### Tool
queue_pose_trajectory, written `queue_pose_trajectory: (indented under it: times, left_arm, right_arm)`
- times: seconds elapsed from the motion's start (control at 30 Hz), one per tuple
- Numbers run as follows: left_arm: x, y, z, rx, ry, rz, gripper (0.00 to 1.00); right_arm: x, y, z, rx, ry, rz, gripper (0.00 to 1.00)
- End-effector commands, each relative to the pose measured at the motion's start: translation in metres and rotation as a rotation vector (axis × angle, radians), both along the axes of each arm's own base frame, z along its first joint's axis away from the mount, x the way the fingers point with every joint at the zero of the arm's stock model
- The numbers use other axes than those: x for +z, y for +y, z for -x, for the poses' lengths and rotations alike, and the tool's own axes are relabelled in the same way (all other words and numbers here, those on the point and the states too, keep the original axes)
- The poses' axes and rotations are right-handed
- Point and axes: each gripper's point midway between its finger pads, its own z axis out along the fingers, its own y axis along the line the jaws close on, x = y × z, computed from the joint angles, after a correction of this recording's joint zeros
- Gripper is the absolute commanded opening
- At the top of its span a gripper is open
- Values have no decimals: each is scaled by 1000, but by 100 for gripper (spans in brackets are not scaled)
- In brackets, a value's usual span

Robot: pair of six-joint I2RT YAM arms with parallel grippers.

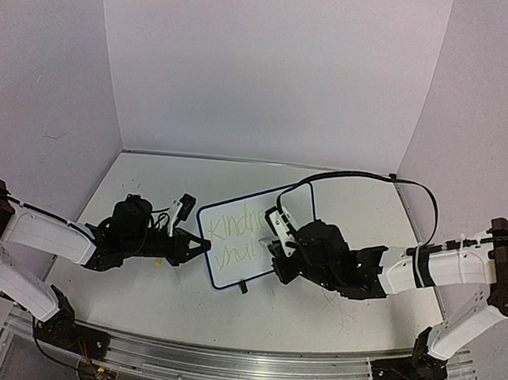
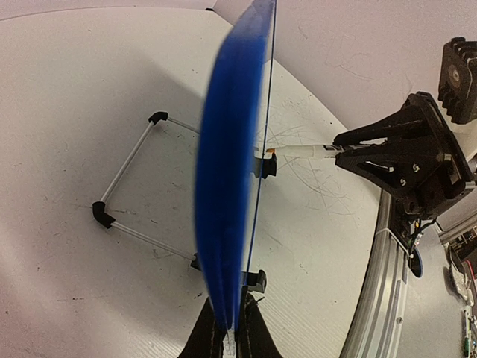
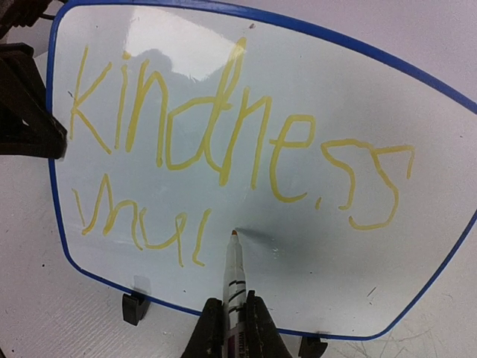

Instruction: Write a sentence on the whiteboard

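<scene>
At table (image 1: 140,300) centre: whiteboard (image 1: 252,241), standing on wire stand (image 2: 123,173). Left gripper (image 2: 228,337) pinched tight on board edge, likely bracing against pen pressure. Right gripper (image 3: 232,328) clamped round marker (image 3: 234,272), tip touching board after "mul". Sentence (image 3: 223,138) unfinished.

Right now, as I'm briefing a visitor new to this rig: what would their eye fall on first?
First the whiteboard, standing upright mid-table, with its yellow sentence: "Kindness" above an unfinished "mul". Next the marker in the right pincer, its tip on the board just right of the last letter. Then the left pincer, clamped on the board's edge on the left arm's side.
</scene>
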Motion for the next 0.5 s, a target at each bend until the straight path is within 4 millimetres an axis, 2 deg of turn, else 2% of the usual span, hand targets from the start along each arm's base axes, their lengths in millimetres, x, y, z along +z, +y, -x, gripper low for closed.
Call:
queue_pose_trajectory:
  times: [0.0, 0.2, 0.47]
  left_arm:
    - [-11, 8, -7, 41, -7, -73, 0]
    - [-12, 8, -6, 40, -2, -76, 0]
    - [-10, 9, -7, 42, -8, -73, 0]
  right_arm:
    - [26, 10, -11, -27, -55, -59, 0]
    - [29, 10, -14, -40, -67, -63, 0]
    - [13, 10, -12, -41, -33, -40, 0]
